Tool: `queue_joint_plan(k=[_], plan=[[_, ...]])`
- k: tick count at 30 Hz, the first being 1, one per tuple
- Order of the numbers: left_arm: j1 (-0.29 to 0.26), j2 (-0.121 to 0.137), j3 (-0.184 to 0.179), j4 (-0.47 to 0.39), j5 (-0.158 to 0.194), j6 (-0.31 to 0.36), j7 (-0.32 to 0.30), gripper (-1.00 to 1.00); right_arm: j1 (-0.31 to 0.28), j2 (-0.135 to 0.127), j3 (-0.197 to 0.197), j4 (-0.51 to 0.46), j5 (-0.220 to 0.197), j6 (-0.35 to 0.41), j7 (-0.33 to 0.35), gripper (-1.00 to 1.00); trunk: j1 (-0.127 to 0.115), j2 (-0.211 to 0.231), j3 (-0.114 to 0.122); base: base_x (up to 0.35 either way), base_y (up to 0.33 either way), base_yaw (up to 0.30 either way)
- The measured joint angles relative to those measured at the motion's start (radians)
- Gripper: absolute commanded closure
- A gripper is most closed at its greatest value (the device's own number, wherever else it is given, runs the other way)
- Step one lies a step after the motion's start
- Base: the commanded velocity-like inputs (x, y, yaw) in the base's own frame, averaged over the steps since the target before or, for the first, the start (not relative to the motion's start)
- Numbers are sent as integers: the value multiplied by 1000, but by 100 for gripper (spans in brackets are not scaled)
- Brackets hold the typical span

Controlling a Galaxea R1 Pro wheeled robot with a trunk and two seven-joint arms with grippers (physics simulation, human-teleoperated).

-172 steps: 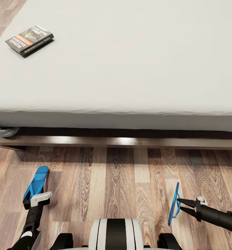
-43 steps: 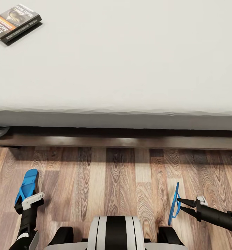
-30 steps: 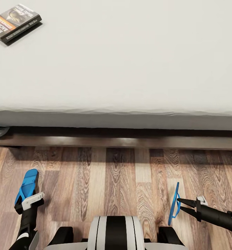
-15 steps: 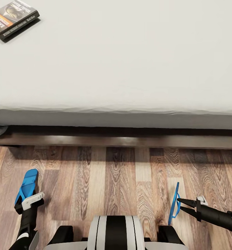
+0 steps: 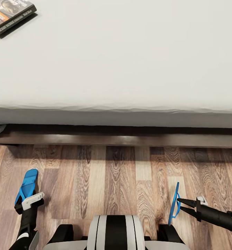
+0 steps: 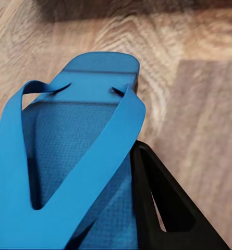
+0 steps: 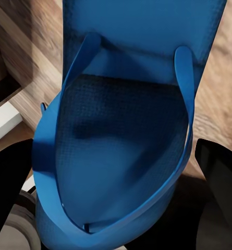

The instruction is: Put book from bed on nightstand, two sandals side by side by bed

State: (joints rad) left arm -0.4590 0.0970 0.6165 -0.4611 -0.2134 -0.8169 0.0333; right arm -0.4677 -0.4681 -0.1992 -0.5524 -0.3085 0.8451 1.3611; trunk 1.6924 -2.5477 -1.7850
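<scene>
while i face the long side of the big low bed (image 5: 130,69) with its plain white mattress and dark brown wooden frame, my head view has the thin dark paperback book (image 5: 11,14) with the orange band lying at the mattress's far left corner, partly cut by the picture's edge. down on the light-brown wood plank floor (image 5: 119,180), near the frame's edge, my left gripper (image 5: 27,203) pinches one bright blue flat sandal (image 5: 26,184), sole level, heel pointing at the bed. my right gripper (image 5: 180,204) pinches the other blue sandal (image 5: 174,203), turned up on its edge. the two sandals are well apart, either side of my trunk.

in my left wrist view, the blue sandal (image 6: 69,172) sits over a black finger (image 6: 162,208), its thong straps up.

in my right wrist view, the other sandal (image 7: 126,130) sits between my black fingers (image 7: 220,198), straps facing the camera.
</scene>
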Motion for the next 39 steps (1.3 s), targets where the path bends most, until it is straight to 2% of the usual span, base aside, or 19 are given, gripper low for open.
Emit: queue_joint_plan(k=[33,34,39], plan=[[0,-1,0,1,0,0,-3,100,0,-3,-5,1,-11,1,3,100,0,0,0,23,0,0],[0,-1,0,1,0,0,-1,100,0,-6,-6,1,-17,1,2,100,0,0,0,0,0,0],[0,-1,0,0,0,0,0,100,0,-37,-7,7,-112,2,3,100,0,0,0,0,0,0]])
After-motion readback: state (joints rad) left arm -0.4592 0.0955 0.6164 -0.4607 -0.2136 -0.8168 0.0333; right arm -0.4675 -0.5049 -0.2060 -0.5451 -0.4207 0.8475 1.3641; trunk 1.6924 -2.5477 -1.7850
